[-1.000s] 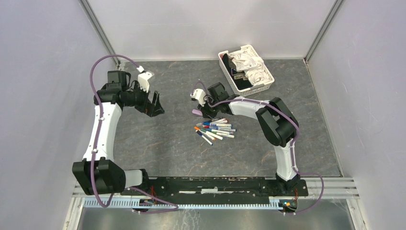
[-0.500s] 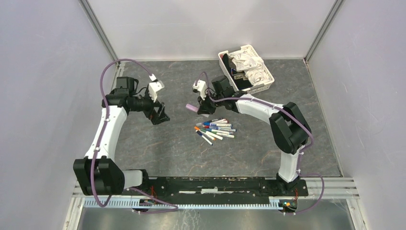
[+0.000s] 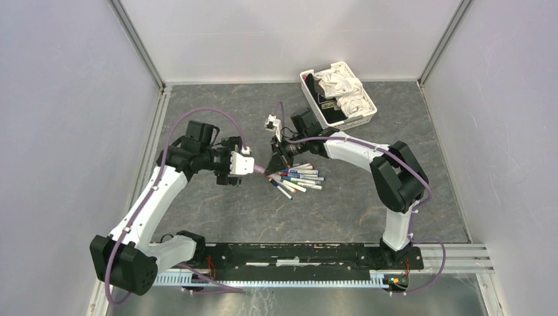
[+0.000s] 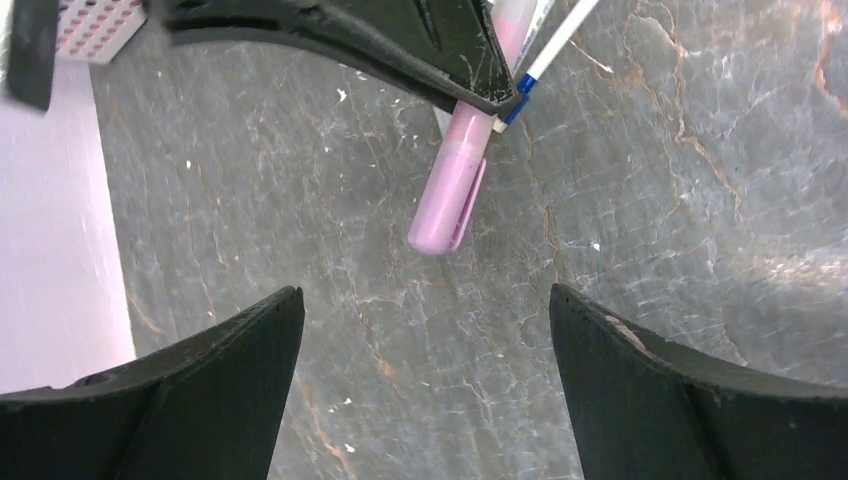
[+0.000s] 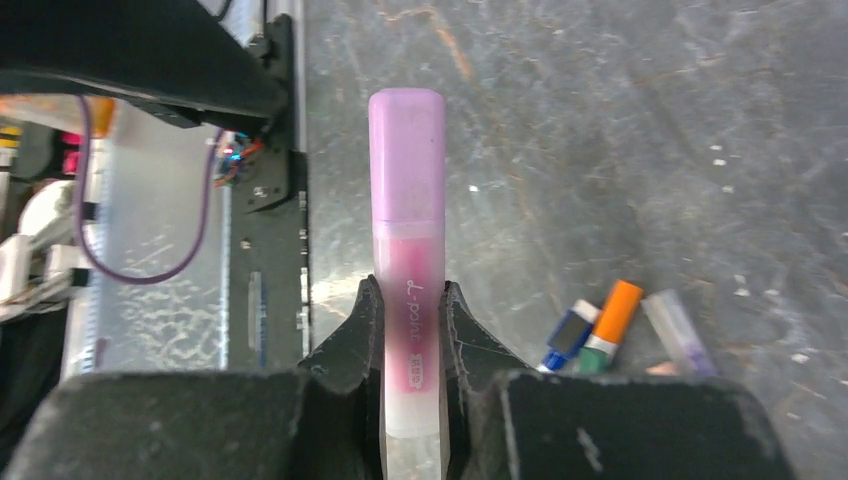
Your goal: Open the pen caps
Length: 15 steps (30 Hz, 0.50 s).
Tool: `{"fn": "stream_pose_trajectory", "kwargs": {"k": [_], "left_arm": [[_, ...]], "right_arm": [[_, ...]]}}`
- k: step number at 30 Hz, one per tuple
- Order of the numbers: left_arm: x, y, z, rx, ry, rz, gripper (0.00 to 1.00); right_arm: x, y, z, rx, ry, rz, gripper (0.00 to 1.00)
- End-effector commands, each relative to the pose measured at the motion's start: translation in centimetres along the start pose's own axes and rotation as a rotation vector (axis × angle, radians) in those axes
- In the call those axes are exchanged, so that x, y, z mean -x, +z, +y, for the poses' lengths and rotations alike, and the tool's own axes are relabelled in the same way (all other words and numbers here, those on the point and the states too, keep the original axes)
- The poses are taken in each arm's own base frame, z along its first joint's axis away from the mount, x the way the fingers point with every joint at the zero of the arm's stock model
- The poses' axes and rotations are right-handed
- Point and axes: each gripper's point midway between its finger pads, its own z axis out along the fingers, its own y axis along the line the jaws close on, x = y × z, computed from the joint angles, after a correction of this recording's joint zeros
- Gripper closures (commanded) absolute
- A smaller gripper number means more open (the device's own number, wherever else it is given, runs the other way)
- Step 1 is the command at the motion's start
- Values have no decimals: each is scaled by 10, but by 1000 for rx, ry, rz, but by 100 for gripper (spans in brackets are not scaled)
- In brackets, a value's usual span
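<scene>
My right gripper (image 3: 276, 160) is shut on a pink pen (image 5: 411, 330) and holds it above the table, its lilac cap (image 5: 407, 155) pointing toward the left arm. The same pen (image 4: 463, 150) shows in the left wrist view, capped end (image 4: 445, 205) toward my left gripper. My left gripper (image 3: 245, 162) is open and empty, jaws wide, a short gap from the cap (image 3: 261, 168). Several more capped pens (image 3: 296, 179) lie in a pile on the table under the right gripper; blue, orange and purple caps (image 5: 610, 322) show in the right wrist view.
A white basket (image 3: 308, 95) holding white cloth stands at the back right. Grey walls enclose the table on three sides. The arm bases sit on a black rail (image 3: 296, 253) at the near edge.
My left arm swung right and toward the middle, bringing its open gripper up to the cap. My right gripper lifted the pink pen off the pile and turned it toward the left gripper.
</scene>
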Motion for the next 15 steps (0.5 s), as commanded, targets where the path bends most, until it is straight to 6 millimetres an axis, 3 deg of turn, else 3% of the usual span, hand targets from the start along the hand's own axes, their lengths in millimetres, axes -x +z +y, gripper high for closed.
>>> {"fn": "stream_pose_trajectory", "kwargs": {"k": [1,7,15], "left_arm": [[-1,5,3,-3,304,57,4],[11,14,-10,-60,417,66,15],[5,22,-28,-126,505,118,37]], "right_arm": [[21,-2,42,148,0,-55,100],[28,4,54,205,25,-94,100],[37,3,64,224,11,-107,99]]}}
